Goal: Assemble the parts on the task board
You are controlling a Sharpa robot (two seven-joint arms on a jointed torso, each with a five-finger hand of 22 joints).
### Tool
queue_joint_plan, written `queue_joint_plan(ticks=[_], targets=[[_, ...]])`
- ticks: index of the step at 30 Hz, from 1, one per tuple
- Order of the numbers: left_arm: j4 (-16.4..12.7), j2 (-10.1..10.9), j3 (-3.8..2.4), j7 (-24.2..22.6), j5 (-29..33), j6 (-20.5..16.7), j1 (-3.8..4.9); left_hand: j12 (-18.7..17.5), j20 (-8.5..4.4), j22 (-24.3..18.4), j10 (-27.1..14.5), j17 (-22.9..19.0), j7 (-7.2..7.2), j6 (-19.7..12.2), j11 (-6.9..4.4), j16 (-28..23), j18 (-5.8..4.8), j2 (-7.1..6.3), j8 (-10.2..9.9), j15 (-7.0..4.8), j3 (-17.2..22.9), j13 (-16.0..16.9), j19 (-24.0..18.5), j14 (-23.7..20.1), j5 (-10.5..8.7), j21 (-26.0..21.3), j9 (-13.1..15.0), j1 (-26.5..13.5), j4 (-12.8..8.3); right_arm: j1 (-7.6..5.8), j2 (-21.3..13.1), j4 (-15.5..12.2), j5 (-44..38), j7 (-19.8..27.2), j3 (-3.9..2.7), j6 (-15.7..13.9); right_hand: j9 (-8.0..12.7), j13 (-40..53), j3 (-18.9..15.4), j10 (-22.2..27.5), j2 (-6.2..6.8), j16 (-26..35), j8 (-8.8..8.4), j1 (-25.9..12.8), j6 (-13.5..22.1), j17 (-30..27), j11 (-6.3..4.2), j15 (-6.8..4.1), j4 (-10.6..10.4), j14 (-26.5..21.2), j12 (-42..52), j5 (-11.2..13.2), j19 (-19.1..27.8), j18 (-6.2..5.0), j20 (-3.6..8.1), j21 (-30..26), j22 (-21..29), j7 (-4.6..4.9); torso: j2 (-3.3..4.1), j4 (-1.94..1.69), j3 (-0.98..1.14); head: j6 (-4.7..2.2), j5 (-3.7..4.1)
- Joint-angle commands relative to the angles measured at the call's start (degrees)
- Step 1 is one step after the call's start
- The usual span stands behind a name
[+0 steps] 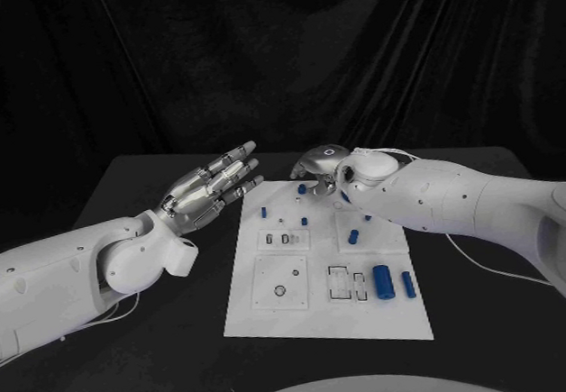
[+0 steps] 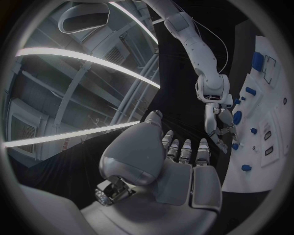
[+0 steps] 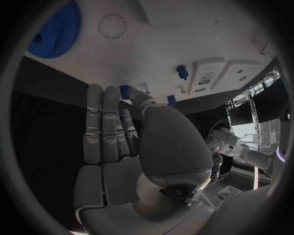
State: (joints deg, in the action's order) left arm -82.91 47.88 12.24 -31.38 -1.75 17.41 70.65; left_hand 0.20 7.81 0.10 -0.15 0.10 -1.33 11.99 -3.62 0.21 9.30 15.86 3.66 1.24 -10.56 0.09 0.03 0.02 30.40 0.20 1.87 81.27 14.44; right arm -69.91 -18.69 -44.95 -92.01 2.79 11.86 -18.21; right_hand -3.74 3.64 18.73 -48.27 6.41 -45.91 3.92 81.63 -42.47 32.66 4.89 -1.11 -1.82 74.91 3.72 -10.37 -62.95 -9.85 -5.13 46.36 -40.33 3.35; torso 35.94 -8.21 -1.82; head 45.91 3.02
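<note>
The white task board [image 1: 317, 313] lies in the middle of the black table. My right hand [image 1: 320, 167] hangs over the board's far edge. Its thumb and fingertips reach for a small blue part [image 3: 125, 91], also seen as the small blue part [image 1: 302, 189] just under the fingers. A blue gear [image 3: 55, 32] lies on the board [image 3: 153, 44] close by. My left hand [image 1: 217, 190] hovers above the table beside the board's far left corner, fingers stretched out and holding nothing. From the left wrist, the right hand [image 2: 218, 117] shows at the board [image 2: 245, 181] edge.
A large blue cylinder [image 1: 383, 281] and a thinner blue pin [image 1: 407, 284] lie at the board's near right. A short blue peg [image 1: 354, 237] stands mid-board. Small pegs [image 3: 182, 72] stand near the white sockets. Bare black table [image 1: 176, 348] surrounds the board.
</note>
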Motion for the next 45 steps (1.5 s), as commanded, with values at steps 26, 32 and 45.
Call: queue_joint_plan(ticks=[26,32,45], targets=[[-0.73,1.37,-0.03,-0.18,0.05,0.20,-0.50,-0.20,0.67,-0.10,0.15,-0.10,0.57,0.40,0.73,-0.21,0.97,0.18,0.39,0.46,0.19,-0.09,-0.03,-0.02,0.59,-0.20,0.08,0.45,-0.49,-5.96,-24.90,-25.26,3.47,-9.72,0.04,5.44,-1.86,86.36,-10.88,-41.73,-3.01,-44.09,0.57,-10.38,-7.71,57.34,-4.83,-1.71,-7.31,15.09,86.28,1.02,-13.13,4.73,1.58,25.17,-32.37,1.17,-0.90,0.87,-0.48,-0.68,0.08],[-0.71,1.49,-0.03,-0.07,0.05,0.38,-0.84,-0.20,0.68,-0.10,0.15,-0.10,0.59,0.35,0.75,-0.21,0.97,0.19,0.38,0.57,0.23,-0.09,-0.03,-0.02,0.63,-0.20,0.07,0.46,-0.53,-4.38,-23.79,-22.73,3.71,-10.18,0.04,5.95,-2.09,86.36,-11.05,-41.73,-3.01,-44.09,0.21,-10.32,-7.03,57.34,-5.22,-2.20,-7.18,15.09,86.28,-0.71,-16.35,5.78,1.98,30.24,-37.34,1.01,-1.20,1.27,-0.77,-0.04,-0.17],[-0.75,1.62,-0.03,0.14,0.05,0.58,-1.20,-0.20,0.75,-0.10,0.15,-0.10,0.62,0.39,0.80,-0.21,0.96,0.21,0.42,0.88,0.34,-0.09,-0.03,-0.02,0.75,-0.20,0.07,0.51,-0.68,-1.88,-20.12,-17.76,3.78,-8.42,0.04,3.41,-1.32,86.36,-10.25,-41.73,-3.40,-44.09,-0.06,-8.18,-3.46,57.34,-5.02,-2.30,-5.21,15.09,86.28,-2.40,-15.82,5.48,2.11,29.28,-37.06,1.60,-1.04,1.51,-0.54,0.13,-0.63]])
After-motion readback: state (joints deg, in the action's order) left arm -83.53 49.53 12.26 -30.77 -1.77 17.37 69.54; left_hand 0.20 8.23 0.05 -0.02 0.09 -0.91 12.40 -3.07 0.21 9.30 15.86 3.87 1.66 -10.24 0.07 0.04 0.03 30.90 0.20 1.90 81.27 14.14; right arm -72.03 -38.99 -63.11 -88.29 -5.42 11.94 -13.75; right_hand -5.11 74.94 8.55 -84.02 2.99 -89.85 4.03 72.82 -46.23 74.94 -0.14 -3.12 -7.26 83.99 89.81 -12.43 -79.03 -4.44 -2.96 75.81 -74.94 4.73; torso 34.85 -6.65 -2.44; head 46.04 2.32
